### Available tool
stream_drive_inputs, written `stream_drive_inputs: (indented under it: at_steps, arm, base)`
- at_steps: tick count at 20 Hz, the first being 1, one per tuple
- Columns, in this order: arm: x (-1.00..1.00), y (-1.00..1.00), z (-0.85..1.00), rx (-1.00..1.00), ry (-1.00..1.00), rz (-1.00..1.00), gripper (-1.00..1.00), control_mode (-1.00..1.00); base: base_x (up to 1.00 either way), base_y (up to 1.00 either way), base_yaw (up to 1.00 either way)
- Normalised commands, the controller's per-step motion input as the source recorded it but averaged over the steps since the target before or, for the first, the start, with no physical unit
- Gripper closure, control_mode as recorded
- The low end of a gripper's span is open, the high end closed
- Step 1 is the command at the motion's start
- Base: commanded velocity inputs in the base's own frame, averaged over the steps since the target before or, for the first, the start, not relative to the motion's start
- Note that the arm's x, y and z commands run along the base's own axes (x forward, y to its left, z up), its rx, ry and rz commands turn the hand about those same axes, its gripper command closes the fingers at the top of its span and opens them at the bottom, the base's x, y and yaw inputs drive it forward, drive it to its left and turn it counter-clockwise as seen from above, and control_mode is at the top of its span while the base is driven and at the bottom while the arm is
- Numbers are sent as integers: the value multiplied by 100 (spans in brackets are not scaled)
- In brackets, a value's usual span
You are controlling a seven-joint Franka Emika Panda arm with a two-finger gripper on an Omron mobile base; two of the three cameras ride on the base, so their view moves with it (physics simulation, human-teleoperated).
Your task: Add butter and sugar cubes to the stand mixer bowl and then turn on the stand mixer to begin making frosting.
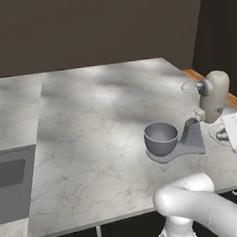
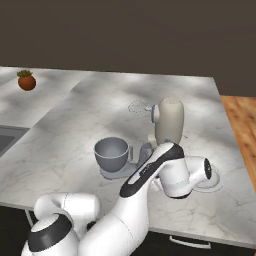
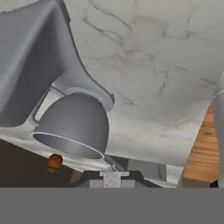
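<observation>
- My claw (image 1: 224, 134) sits low over the white plate (image 2: 216, 186) at the right end of the bench (image 1: 100, 121), just beside the stand mixer (image 1: 213, 98). Its jaws are a little apart, with a small pale block, likely a sugar cube, between them.
- I cannot make out the butter or any other sugar cubes in any view; the plate under my hand is mostly hidden.
- My judgement on the butter: a small bar should be light but soft and greasy. A hard squeeze would dent it or let it slide out. I would take it across its narrow sides, near the middle, with a gentle pinch.
- Sugar cubes should be light, hard and crumbly at the corners, so I would grip them flat face to flat face.
- Next along, the stand mixer bowl (image 1: 161, 137) stands upright on the mixer's grey base, mouth open. Nothing shows inside it from here. It looks stiff and steady, so there is no need to hold it. I only have to drop things in from above.
- The mixer's head is tilted back and the whisk (image 1: 189, 87) hangs well clear of the bowl, leaving room to come in over the rim.
- Farther off, a sink (image 1: 9, 180) is set into the bench, and a small potted plant (image 2: 26, 80) stands at the far left.
</observation>
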Motion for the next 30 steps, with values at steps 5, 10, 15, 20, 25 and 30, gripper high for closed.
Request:
stream_drive_inputs:
  at_steps: [5, 10, 15, 20, 25, 30]
  arm:
    - [0, 73, 58, -23, 5, 0, 100, -100]
    - [12, 73, 34, -22, 11, 0, 100, -100]
    - [35, 65, 11, -22, 15, 1, 100, -100]
    - [53, 45, 2, -19, 22, 4, 100, -100]
    - [56, 6, -14, -10, 21, 3, 100, -100]
    - [38, 0, -27, -11, 9, 0, 100, -100]
  base:
    - [0, 0, 0]
    - [0, 0, 0]
    - [0, 0, 0]
    - [0, 0, 0]
    - [0, 0, 0]
    - [0, 0, 0]
